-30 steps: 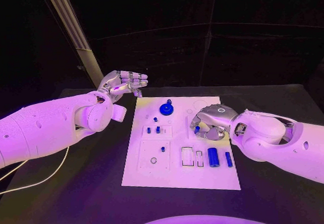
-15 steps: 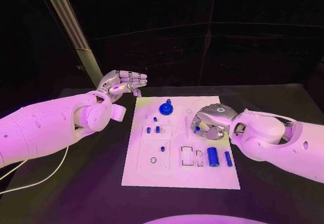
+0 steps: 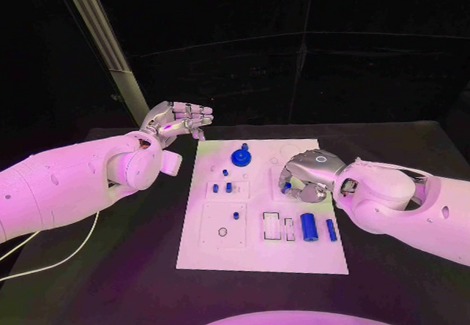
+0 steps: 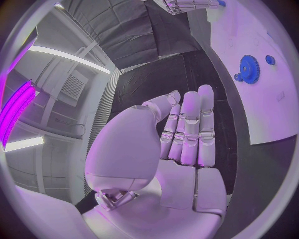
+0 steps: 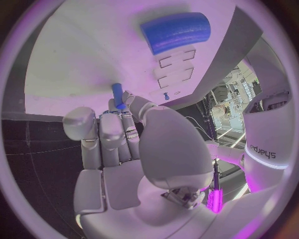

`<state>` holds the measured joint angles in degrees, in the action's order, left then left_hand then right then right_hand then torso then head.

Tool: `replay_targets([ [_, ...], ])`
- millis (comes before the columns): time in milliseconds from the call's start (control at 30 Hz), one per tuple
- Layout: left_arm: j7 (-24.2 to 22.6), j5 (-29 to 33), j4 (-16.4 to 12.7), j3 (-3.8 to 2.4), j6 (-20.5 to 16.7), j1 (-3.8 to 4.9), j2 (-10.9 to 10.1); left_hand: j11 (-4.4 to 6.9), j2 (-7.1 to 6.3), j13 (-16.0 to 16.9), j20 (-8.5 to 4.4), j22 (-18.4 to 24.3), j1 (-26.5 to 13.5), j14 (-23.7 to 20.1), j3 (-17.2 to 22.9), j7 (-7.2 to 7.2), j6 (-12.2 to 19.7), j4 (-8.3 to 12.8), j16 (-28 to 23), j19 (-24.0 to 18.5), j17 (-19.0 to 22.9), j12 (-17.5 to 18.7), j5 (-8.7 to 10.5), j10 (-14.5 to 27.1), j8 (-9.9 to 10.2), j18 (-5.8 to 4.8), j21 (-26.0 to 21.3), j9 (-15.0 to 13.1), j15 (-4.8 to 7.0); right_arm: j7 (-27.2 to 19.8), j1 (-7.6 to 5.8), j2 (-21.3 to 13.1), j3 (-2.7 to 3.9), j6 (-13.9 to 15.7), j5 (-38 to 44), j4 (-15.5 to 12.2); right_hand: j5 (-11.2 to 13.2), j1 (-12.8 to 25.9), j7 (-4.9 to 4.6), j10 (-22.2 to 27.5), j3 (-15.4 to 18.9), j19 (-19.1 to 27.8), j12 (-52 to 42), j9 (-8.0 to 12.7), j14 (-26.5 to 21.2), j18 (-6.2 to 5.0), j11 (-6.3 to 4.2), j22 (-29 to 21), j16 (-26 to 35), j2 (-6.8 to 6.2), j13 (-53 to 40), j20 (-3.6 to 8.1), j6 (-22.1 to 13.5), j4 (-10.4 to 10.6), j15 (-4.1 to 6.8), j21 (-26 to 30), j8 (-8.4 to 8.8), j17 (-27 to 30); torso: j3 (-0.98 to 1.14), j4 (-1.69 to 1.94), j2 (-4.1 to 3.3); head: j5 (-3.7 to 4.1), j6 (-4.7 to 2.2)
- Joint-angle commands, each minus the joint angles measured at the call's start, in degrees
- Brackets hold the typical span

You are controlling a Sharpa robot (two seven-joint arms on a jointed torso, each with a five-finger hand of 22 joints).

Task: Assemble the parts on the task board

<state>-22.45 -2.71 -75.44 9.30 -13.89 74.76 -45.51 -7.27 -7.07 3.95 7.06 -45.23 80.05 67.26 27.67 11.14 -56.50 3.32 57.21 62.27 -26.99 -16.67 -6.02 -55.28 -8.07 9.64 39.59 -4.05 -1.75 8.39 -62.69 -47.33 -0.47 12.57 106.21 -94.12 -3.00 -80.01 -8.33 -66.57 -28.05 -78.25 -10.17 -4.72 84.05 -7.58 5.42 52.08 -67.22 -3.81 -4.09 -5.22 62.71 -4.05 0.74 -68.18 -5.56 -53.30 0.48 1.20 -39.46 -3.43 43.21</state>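
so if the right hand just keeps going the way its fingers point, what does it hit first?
Probably the task board itself. The right hand hangs over it, fingers curled down around a small blue peg, so the peg's tip would likely meet the white surface first. How high it sits above the board is unclear.

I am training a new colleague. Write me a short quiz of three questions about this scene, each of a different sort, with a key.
1. True or false: the left hand holds a blue part.
2. Multiple choice: the right hand is (A) off the table, (B) over the task board, pinching a small blue peg, (C) resting on the blue gear.
3. Fill in: the large blue cylinder lies on the board's ____ edge side, nearest the robot.

Key
1. False: it is raised beside the board's far left corner, with nothing in its fingers.
2. B.
3. Right.
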Motion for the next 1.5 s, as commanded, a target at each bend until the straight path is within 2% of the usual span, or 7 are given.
replay_targets([
  [33,-0.08,0.14,0.03,-0.02,0.74,0.09,0.05,-0.05,0.19,-0.06,0.38,-0.04,-0.3,-0.04,-0.24,-0.12,0.33,0.13,0.24,0.03,0.07,-0.25,0.03,0.36,-0.21,0.87,0.23,0.03,-0.16,0.33,-0.11,-0.33,0.05,1.57,1.13,-0.83,0.0,-0.53,0.06,-1.93,-0.39,-0.35,-0.22,-0.05,0.61,0.75,-1.47,0.16,-0.23,-0.08,-0.19,0.27,0.51,-0.09,0.31,-0.4,-0.26,-0.13,-0.01,-0.02,0.02,0.05,-0.03],
  [133,-0.07,0.14,0.07,-0.02,0.76,0.08,0.06,-0.05,0.19,-0.06,0.38,-0.04,-0.3,-0.04,-0.24,-0.12,0.33,0.13,0.24,0.03,0.07,-0.25,0.03,0.36,-0.21,0.87,0.23,0.03,-0.16,0.14,-0.11,-0.94,0.16,2.41,0.72,-2.03,0.0,-0.53,0.07,-1.98,-0.4,-0.35,-0.23,-0.05,0.61,0.75,-1.48,0.19,-0.25,-0.09,-0.2,0.29,0.53,-0.11,0.32,-0.42,-0.26,-0.15,-0.05,0.0,0.04,0.17,-0.05],
  [467,-0.04,0.14,0.14,-0.01,0.77,0.07,0.13,-0.05,0.19,-0.06,0.38,-0.04,-0.3,-0.04,-0.24,-0.12,0.33,0.13,0.24,0.03,0.07,-0.25,0.03,0.36,-0.21,0.87,0.23,0.03,-0.16,0.14,-1.11,-2.94,3.11,3.67,-1.55,-6.48,-0.04,-0.68,0.11,-2.11,-0.56,-0.44,-0.2,-0.03,0.65,0.8,-1.53,0.5,-0.46,-0.23,-0.23,0.36,0.56,-0.3,0.38,-0.63,-0.21,-0.42,-0.09,0.02,0.08,0.23,-0.19],
  [867,-0.09,0.14,0.13,-0.01,0.82,0.08,0.47,-0.06,0.21,-0.07,0.38,-0.03,-0.31,-0.06,-0.25,-0.12,0.35,0.14,0.25,0.02,0.1,-0.28,0.03,0.46,-0.23,0.87,0.22,0.02,-0.16,-1.28,-2.34,1.66,3.6,4.21,-2.56,-9.44,-0.12,-0.95,0.08,-2.19,-0.79,-0.49,-0.11,0.0,0.66,0.85,-1.53,0.77,-0.63,-0.39,-0.25,0.44,0.58,-0.6,0.42,-0.82,-0.13,-0.59,-0.14,0.1,-0.02,-0.58,-0.14],
  [1033,-0.12,0.14,0.11,-0.02,0.84,0.09,0.73,-0.06,0.21,-0.07,0.38,-0.03,-0.31,-0.06,-0.25,-0.12,0.35,0.14,0.25,0.02,0.1,-0.28,0.03,0.46,-0.23,0.87,0.22,0.02,-0.16,-2.6,-2.19,6.43,3.41,3.43,-2.94,-7.43,-0.18,-1.04,0.06,-2.2,-0.9,-0.47,-0.07,0.01,0.66,0.84,-1.51,0.75,-0.69,-0.37,-0.26,0.46,0.56,-0.68,0.41,-0.83,-0.1,-0.66,-0.12,0.14,-0.05,-1.86,0.51],
  [1300,-0.14,0.14,0.16,-0.03,0.82,0.16,1.05,-0.06,0.21,-0.07,0.38,-0.03,-0.31,-0.06,-0.25,-0.12,0.35,0.14,0.25,0.02,0.1,-0.28,0.03,0.46,-0.23,0.87,0.22,0.02,-0.16,-4.49,-0.34,11.5,0.66,2.02,-3.55,-4.41,-0.28,-1.14,0.01,-2.17,-1.03,-0.44,0.01,0.04,0.65,0.84,-1.46,0.71,-0.73,-0.35,-0.25,0.49,0.52,-0.8,0.4,-0.82,-0.03,-0.67,-0.16,0.02,-0.06,-3.27,1.18],
  [1500,-0.17,0.14,0.28,-0.03,0.82,0.21,1.41,-0.06,0.21,-0.07,0.38,-0.03,-0.31,-0.06,-0.25,-0.12,0.35,0.14,0.25,0.02,0.1,-0.28,0.03,0.46,-0.23,0.87,0.22,0.02,-0.16,-5.5,1.33,13.73,-0.29,1.23,-4.19,-2.63,-0.36,-1.21,-0.1,-2.05,-1.2,-0.39,0.16,0.09,0.64,0.84,-1.37,0.71,-0.79,-0.32,-0.24,0.5,0.39,-0.93,0.35,-0.84,0.1,-0.7,-0.06,0.04,-0.05,-4.04,1.66],
])
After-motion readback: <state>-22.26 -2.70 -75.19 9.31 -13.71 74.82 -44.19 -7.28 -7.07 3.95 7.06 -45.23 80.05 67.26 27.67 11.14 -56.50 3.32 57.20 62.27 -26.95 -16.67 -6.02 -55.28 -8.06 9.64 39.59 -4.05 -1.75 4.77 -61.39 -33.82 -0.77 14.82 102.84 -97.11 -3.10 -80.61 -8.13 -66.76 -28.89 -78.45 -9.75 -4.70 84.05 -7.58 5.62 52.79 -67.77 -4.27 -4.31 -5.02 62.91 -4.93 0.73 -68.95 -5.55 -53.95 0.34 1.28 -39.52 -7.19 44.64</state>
